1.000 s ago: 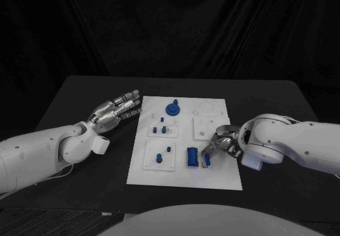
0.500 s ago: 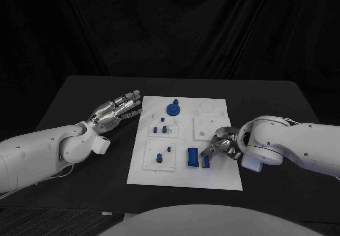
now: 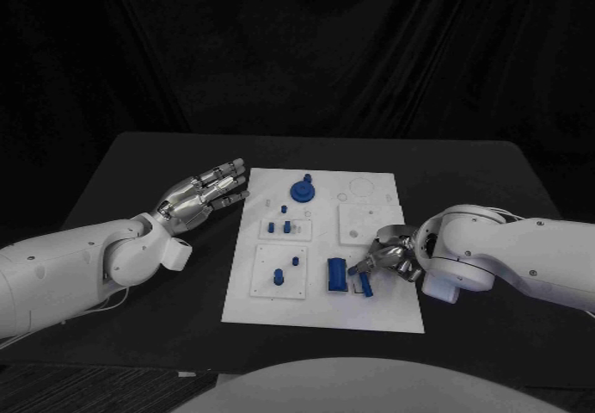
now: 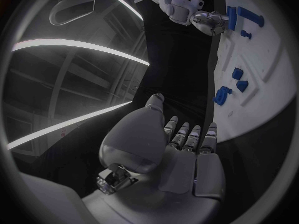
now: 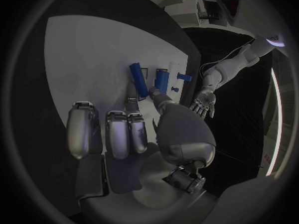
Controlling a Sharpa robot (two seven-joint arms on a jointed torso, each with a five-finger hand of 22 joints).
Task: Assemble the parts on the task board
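R hand [image 3: 387, 255] sits at the right edge of the task board [image 3: 372, 310], centre-right of frame, fingers curled down onto a slim blue bar [image 3: 364, 285]. In the R wrist view thumb and a finger tip lie against the bar's end [image 5: 139, 80], so it looks pinched, though the grip is light and partly hidden. The bar lies loose and angled on the white plate, just beside the larger blue block [image 3: 336, 274], lower-middle of the board.

Handling, as a guess: the bar is small, rigid plastic, light and smooth, so prob. apt to skate on the plate or twist in a tip pinch. Best hold is across its long sides near mid-length, not at the end.

L hand [image 3: 201, 194] hovers off the board's left edge, upper-left of centre, palm turned down and sideways toward the board, fingers spread, holding nothing.

Holders on the board: the lower-left raised tile [image 3: 280, 270] carries two short blue pegs standing in it; the tile above it [image 3: 285, 228] holds a few small blue studs; a round blue knob piece [image 3: 302, 188] sits near the top edge. The tile at upper right [image 3: 359, 219] shows no blue part. Sockets too small to tell which one the bar fits.
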